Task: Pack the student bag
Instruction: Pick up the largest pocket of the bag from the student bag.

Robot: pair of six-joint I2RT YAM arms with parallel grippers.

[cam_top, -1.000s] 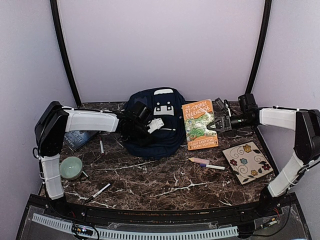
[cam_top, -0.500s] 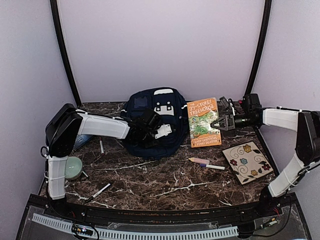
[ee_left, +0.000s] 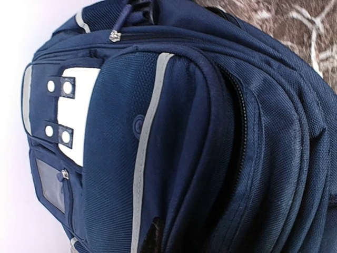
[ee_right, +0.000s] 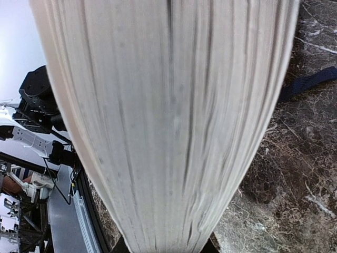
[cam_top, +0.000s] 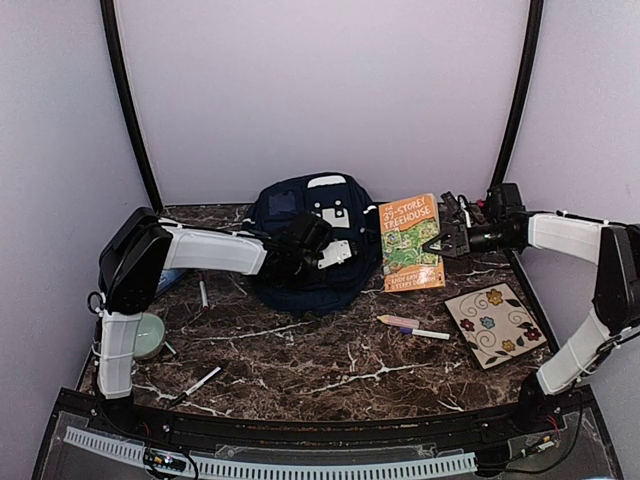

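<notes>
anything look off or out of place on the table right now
The orange paperback book sits askew, tipped at an angle with the right pincer clamped on its right edge. The navy-blue fabric backpack beside it looks unzipped in the left wrist view, with a dark gap open along the zipper.

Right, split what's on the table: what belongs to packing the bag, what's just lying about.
In the job: student bag; orange book, gripped by the right pincer.
Lying about: floral tile; green cup; loose pens, perhaps packed later.
</notes>
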